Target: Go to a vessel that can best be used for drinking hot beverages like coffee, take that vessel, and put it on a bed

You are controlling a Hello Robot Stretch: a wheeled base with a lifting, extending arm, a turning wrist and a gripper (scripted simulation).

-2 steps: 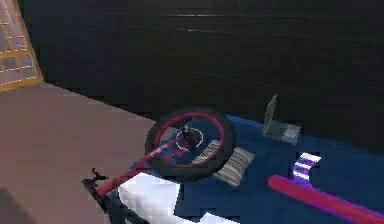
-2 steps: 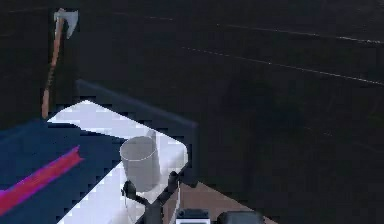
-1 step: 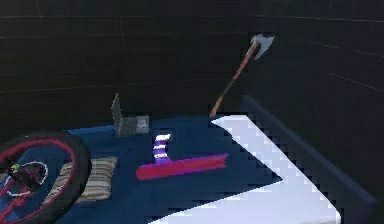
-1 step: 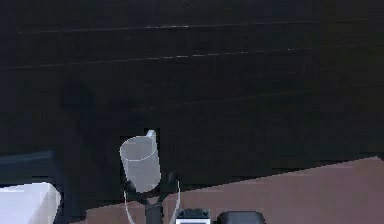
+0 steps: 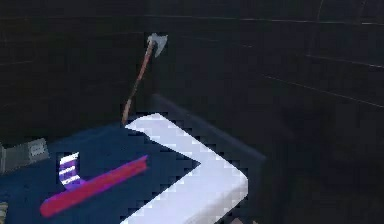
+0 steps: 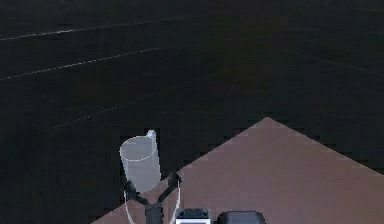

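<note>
Forward view: striped thing (image 5: 68,168) and pink strip (image 5: 95,187) lying on the bed (image 5: 110,145), axe (image 5: 146,70) leaning on the wall behind. Arm side view: mug (image 6: 140,162) held at the end effector (image 6: 150,192), clear of the brown floor (image 6: 280,170); fingers closed around the mug's base.

Seven kinds of thing, one of each

The forward view gives one bed (image 5: 215,165), one axe (image 5: 140,80), one long pink strip (image 5: 95,188), one small thing striped purple and white (image 5: 68,168) and one grey boxy thing (image 5: 30,152) (these last three are too small to name more closely). The arm side view gives one pale mug (image 6: 140,160) with a single handle, and one gripper (image 6: 151,178) with two thin fingers. Nothing comes in a pair or a set apart from those two fingers.
</note>
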